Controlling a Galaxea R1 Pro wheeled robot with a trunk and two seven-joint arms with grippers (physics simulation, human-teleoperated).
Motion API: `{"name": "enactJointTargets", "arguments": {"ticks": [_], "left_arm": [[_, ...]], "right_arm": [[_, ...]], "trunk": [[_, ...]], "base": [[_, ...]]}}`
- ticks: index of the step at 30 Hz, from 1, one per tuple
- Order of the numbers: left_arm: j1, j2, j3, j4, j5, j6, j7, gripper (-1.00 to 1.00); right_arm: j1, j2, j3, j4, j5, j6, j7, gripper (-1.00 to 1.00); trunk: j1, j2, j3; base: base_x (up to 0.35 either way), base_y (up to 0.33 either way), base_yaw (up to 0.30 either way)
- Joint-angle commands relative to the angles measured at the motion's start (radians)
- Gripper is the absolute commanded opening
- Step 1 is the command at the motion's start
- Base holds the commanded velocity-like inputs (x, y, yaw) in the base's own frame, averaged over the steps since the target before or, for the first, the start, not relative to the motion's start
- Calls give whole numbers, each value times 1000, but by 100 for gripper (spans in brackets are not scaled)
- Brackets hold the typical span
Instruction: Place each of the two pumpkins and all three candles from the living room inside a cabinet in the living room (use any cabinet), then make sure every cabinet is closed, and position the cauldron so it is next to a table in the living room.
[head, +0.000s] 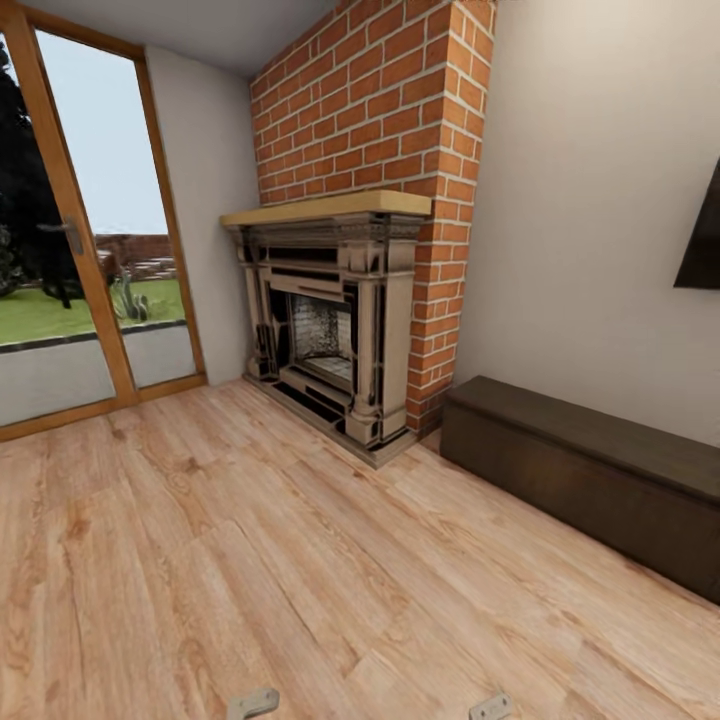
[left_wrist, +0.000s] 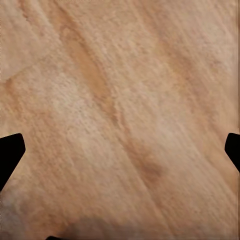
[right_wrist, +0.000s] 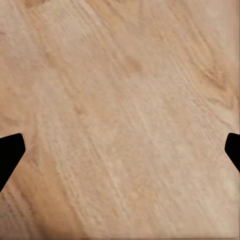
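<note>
The cabinet (head: 600, 480), a long low dark brown unit with its fronts shut, stands against the right wall beside the brick chimney. The pumpkins, candles, cauldron and table are out of view. My left gripper (left_wrist: 120, 150) hangs open over bare wooden floor, its black fingertips (left_wrist: 11, 155) wide apart with nothing between them. My right gripper (right_wrist: 120, 150) is open in the same way above the floor, also holding nothing. Small grey parts of both arms (head: 252, 703) peek in at the head view's lower edge.
An ornate beige-and-black fireplace (head: 335, 320) sits under a red brick chimney (head: 390, 100) straight ahead. A wood-framed glass door (head: 90, 240) is on the left. A dark panel (head: 702, 240) hangs on the right wall. Wooden floor (head: 250, 560) stretches between me and them.
</note>
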Motion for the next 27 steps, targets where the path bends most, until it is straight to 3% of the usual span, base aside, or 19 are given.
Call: {"name": "enactJointTargets", "arguments": {"ticks": [1, 8, 27], "left_arm": [[1, 0, 0, 0, 0, 0, 0, 100], [12, 0, 0, 1, 0, 1, -1, 100], [13, 1, 0, 1, -1, -1, 0, 100]], "right_arm": [[3, 0, 0, 0, 0, 1, 0, 100], [25, -5, -1, 5, -2, 6, 0, 100], [44, -3, -3, 6, -3, 8, 3, 100]], "trunk": [[-4, 7, 3], [-31, 56, 25], [-104, 189, 93]], "base": [[0, 0, -16], [0, 0, -88], [0, 0, -277]]}}
